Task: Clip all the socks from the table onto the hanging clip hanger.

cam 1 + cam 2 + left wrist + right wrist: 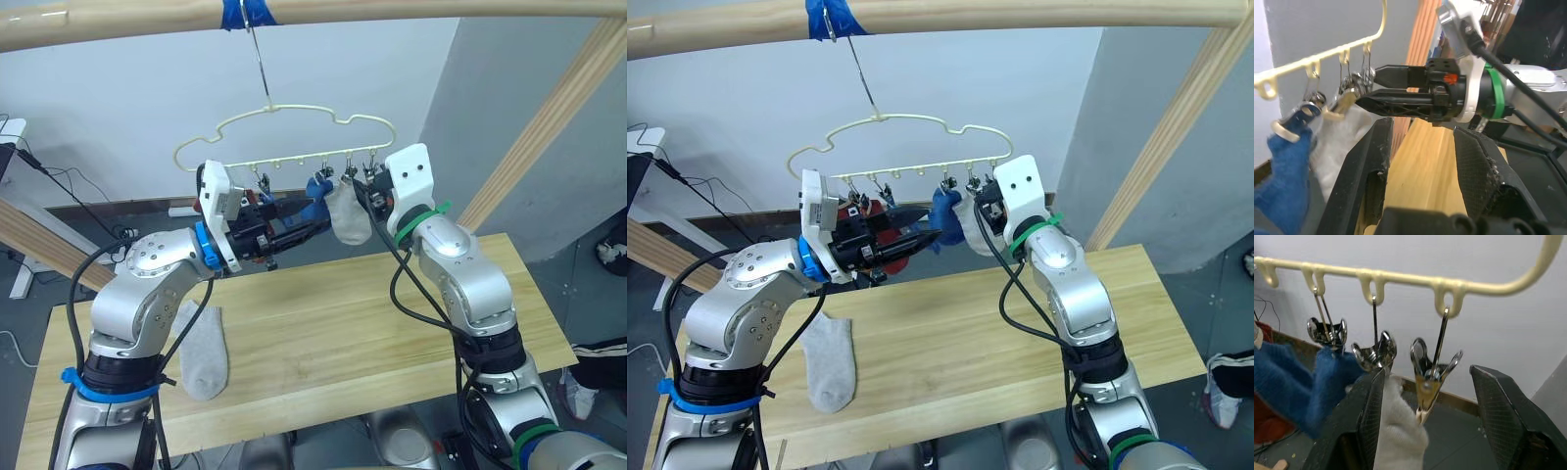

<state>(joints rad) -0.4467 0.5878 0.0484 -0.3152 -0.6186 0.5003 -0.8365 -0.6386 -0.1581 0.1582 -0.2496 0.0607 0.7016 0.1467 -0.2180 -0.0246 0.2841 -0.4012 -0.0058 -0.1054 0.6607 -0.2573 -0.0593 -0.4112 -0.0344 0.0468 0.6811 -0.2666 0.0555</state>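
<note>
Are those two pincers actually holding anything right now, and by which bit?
Nothing. The left pincer and right pincer are both open; the hanging grey sock dangles from its own clip.

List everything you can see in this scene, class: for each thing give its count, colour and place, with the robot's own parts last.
Clip hanger: one, cream-yellow, hanging by its hook from the pole overhead.
Metal clips: a row, silver, along the hanger's bottom bar; the end one is free.
Pale grey sock: one, hanging from a clip near the hanger's right end.
Blue sock: one, hanging from the next clip.
Rust-red sock: one, partly hidden behind the left arm.
Light grey sock: one, lying flat on the table's left part.
Table: one, pale wood, below the hanger.
Pole frame: pale wood, with blue tape at the hook.
Left end effector: black, raised by the socks.
Right end effector: black, open at the clips.
</note>
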